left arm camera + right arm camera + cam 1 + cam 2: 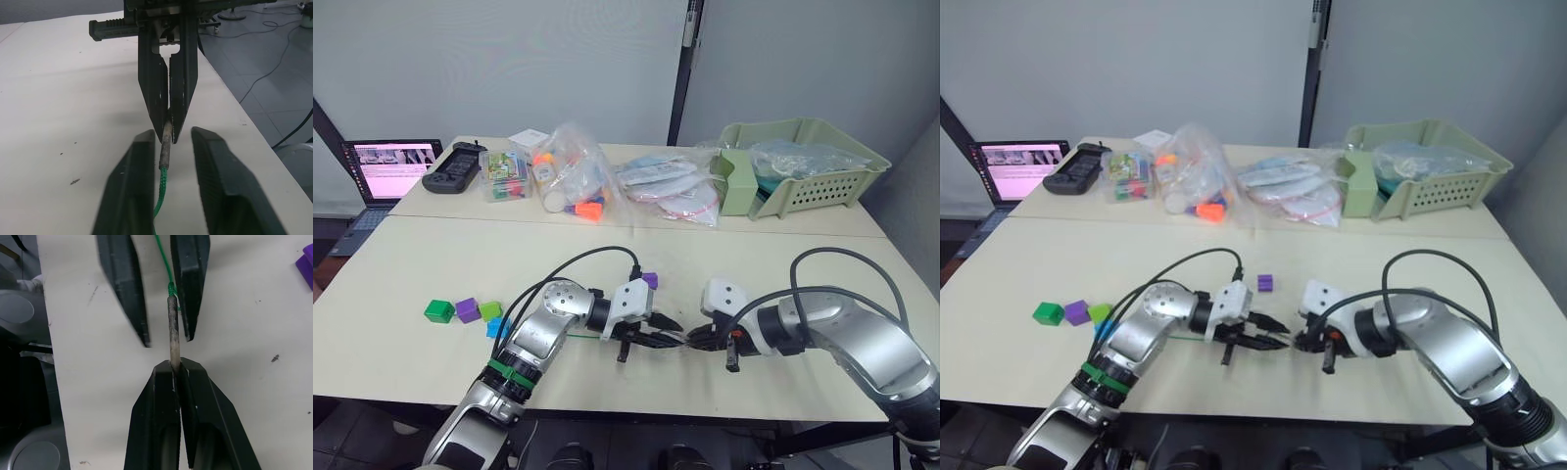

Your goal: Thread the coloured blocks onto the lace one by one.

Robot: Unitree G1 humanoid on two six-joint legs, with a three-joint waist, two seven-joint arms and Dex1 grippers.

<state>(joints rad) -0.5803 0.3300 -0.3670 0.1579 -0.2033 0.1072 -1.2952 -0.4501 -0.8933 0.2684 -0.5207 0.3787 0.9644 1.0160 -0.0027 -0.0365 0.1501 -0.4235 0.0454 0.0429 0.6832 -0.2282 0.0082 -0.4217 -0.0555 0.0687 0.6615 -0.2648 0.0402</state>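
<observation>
Left eye view, grippers: the left gripper and the right gripper meet tip to tip over the front of the table.
Left eye view, blocks: a dark green block, a purple block, a lime green block and a blue block lie in a group to the left; another purple block lies just behind the left wrist.
Left wrist view, lace: the lace runs between the spread left fingers, which do not press it; its grey tip enters the other gripper.
Right wrist view, right gripper: the fingers are clenched on the grey tip.
</observation>
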